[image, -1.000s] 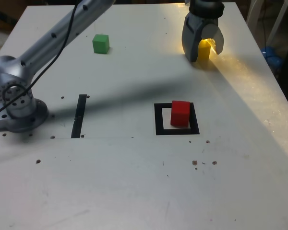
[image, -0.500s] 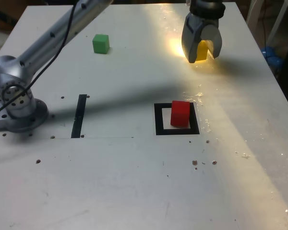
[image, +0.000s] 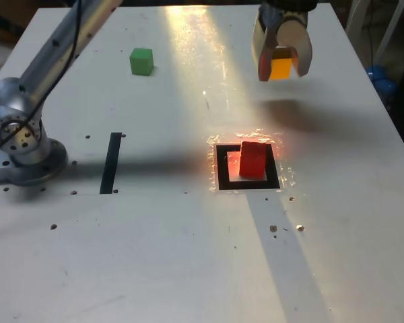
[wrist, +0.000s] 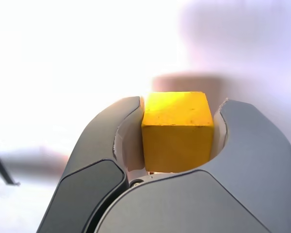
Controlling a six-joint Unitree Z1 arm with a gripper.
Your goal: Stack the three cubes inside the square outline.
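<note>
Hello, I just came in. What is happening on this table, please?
A robot arm holds the yellow cube in its claw, up above the white table. The red cube sits on the black square outline, toward its right side in the exterior view. The green cube lies by itself farther back on the table. No cube is stacked on another yet.

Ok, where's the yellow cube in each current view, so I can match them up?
Exterior view: yellow cube near the top, right of centre, held off the table.
Wrist view: in the middle, between the jaws.
Shared landmark: the gripper, its jaws closed on the cube in both.
</note>
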